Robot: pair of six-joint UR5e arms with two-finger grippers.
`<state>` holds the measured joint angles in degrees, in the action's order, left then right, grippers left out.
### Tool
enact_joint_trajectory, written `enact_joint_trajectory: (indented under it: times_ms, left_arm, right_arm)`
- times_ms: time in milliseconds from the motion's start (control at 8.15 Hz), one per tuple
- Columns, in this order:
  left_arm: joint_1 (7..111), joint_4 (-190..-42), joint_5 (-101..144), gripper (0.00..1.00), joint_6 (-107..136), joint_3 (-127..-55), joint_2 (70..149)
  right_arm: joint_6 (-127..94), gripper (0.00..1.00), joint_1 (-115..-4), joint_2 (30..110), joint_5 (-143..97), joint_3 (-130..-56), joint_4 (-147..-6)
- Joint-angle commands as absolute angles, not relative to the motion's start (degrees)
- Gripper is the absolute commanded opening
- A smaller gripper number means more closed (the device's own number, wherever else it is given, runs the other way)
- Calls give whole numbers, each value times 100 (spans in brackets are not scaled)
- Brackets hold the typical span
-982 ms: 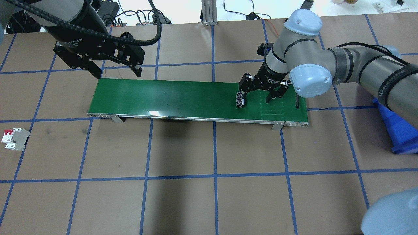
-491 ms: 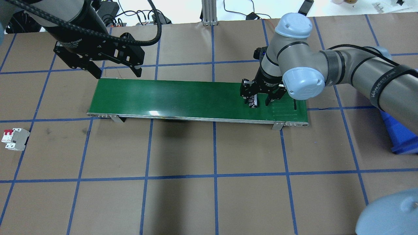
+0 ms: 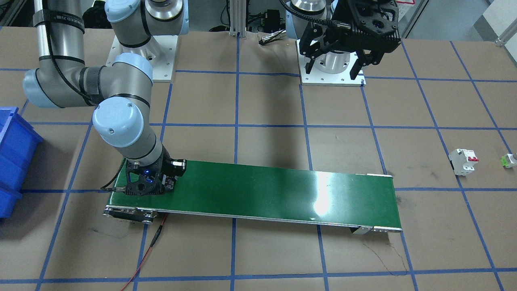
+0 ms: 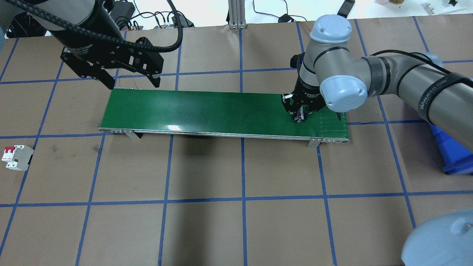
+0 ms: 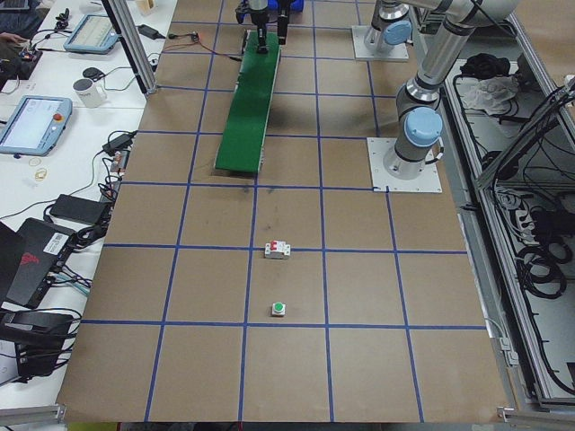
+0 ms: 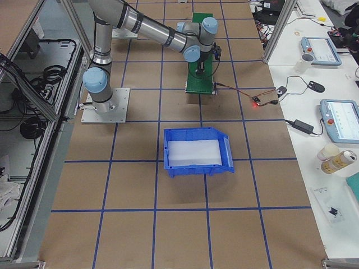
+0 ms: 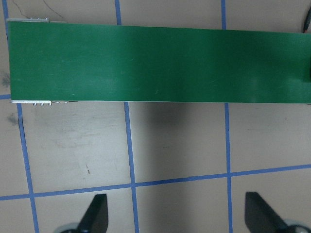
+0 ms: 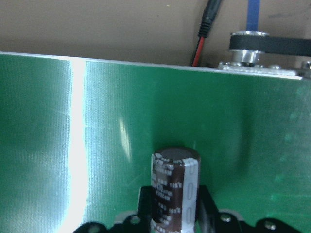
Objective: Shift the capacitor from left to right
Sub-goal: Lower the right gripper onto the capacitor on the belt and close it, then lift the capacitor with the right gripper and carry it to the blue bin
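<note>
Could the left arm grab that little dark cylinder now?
Probably not: the right gripper is shut on the capacitor at one end of the green belt, and the left gripper hangs open high up, away from the belt.

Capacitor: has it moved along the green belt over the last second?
Yes. Held in the right pincer, the capacitor has shifted rightward in the overhead view, closer to the metal foot under the belt.

Workbench laid with brown paper and gridded in blue tape

The table (image 4: 207,229) is covered in brown paper, divided into squares by blue tape lines (image 4: 243,166), and a soft shadow (image 4: 184,173) is cast across it. An aluminium post (image 4: 235,14) is fixed at its far edge. White side benches (image 5: 85,166) are set along one side, where tablets (image 5: 34,123), a mug (image 5: 84,90) and cables are kept.
</note>
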<state>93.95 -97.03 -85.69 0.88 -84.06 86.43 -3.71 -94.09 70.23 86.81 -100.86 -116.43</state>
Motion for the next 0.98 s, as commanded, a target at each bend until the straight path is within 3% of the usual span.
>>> enact_joint_trajectory:
  times_ms: [0, 368, 859]
  left_arm:
    - [9396, -9703, -8569, 100, 88, -8402, 8648]
    - [9396, -9703, -8569, 100, 88, -8411, 8648]
    - [9396, -9703, -8569, 100, 88, -8402, 8648]
  right_arm:
    - [8, 0, -9107, 7215, 9322, -9994, -11593]
    - [1820, 0, -7994, 7698, 9569, -9519, -10443]
    - [5641, 0, -6105, 8007, 9941, -9484, -10616]
